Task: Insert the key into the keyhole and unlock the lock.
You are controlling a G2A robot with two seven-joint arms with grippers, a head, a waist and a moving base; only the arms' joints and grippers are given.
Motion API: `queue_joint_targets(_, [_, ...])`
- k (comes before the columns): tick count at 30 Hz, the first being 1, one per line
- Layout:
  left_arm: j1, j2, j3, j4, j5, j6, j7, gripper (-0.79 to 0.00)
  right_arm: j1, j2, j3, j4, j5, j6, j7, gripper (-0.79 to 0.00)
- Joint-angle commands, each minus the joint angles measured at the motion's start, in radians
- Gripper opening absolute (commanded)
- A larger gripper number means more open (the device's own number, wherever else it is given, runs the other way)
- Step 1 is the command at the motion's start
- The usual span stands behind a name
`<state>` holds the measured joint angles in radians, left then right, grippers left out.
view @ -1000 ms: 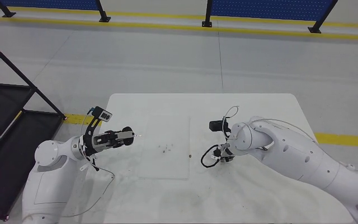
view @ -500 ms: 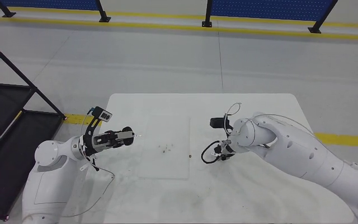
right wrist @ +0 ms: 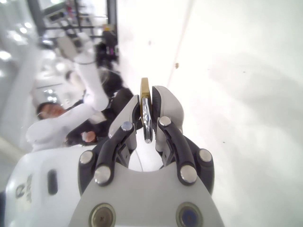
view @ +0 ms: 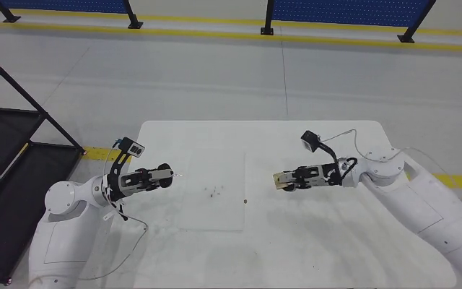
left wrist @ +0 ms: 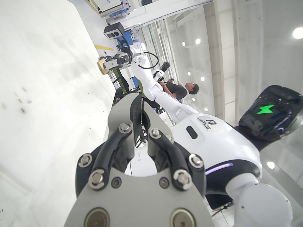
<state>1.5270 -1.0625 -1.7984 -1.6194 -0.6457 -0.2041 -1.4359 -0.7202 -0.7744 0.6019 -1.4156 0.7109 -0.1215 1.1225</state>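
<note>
Two end effectors face each other across the counter, well apart

Left end effector: over the counter near its left edge, tip aimed toward the middle. Fingers are pressed together, black pads meeting at the tip. A thin pale sliver pokes out past the tip in the top view, the key by the look of it, too small to confirm. Left wrist view doesn't show it between the pads

Right end effector: over the counter between its middle and right edge, aimed back at the left one. It's clamped on the lock, with a pad on each flat face. The brass body sticks out past the fingertips and the chrome shackle runs back between the pads toward the wrist

Thin pale sheet lies flat on the middle of the counter, between the two tips. It has a few dark specks on it, plus one small dot at its right edge
</note>
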Motion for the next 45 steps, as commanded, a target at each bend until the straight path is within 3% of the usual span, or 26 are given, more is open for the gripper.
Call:
queue_joint_targets(1, [0.0, 0.0, 0.0, 0.0, 0.0, 0.0, 0.0, -0.785, -0.041, 0.001, 0.027, 0.024, 0.099, -0.114, 0.024, -0.785])
queue_joint_targets(7, [0.0, 0.0, 0.0, 0.0, 0.0, 0.0, 0.0, -0.785, -0.102, -0.012, 0.064, 0.06, 0.199, -0.249, 0.03, -0.785])
queue_joint_targets(20, [0.0, 0.0, 0.0, 0.0, 0.0, 0.0, 0.0, -0.785, -0.104, -0.014, 0.065, 0.063, 0.196, -0.254, 0.034, -0.785])
queue_joint_targets(27, [0.034, -0.015, 0.085, -0.027, -0.026, -0.039, 0.125, -0.785, -0.171, -0.028, 0.09, 0.01, 0.172, -0.303, -0.151, -0.785])
queue_joint_targets(33, [0.018, -0.024, 0.181, -0.019, 0.054, -0.092, 0.221, -0.785, -0.2, -0.042, 0.103, -0.045, 0.129, -0.281, -0.232, -0.785])
queue_joint_targets(45, [-0.047, -0.033, 0.296, 0.008, 0.119, -0.125, 0.306, -0.785, -0.177, -0.082, 0.098, -0.114, 0.032, -0.136, -0.304, -0.785])
